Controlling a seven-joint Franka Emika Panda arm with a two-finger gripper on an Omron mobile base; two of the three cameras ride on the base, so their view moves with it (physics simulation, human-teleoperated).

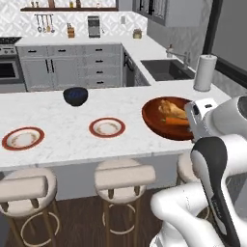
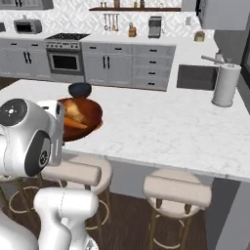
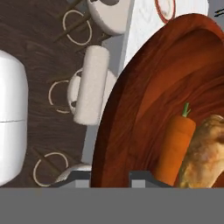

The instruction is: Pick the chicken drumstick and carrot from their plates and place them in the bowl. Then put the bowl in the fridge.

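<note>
Fingers (image 3: 111, 178) are clamped on the near rim of the terracotta bowl (image 3: 144, 96), one dark tip on each side of its wall at the bottom of the hand view. Inside the bowl lie the carrot (image 3: 176, 146) and the chicken drumstick (image 3: 204, 153), side by side and touching, the carrot's green stub pointing up the bowl's glossy slope.

From the left base view the bowl (image 1: 157, 120) sits toward the right end of the desk (image 1: 58, 108), at its front edge (the pictures don't settle whether it rests there or is lifted just clear). The two red-rimmed plates (image 1: 107, 127) (image 1: 22, 138) lie to its left along the same front edge, well apart from each other. A small dark blue bowl (image 1: 75, 96) stands farther back, near the middle of the desk. A paper towel roll (image 1: 204, 73) stands upright at the far right corner, by the sink (image 1: 166, 69). Padded stools (image 1: 124, 179) are tucked under the front edge.
</note>
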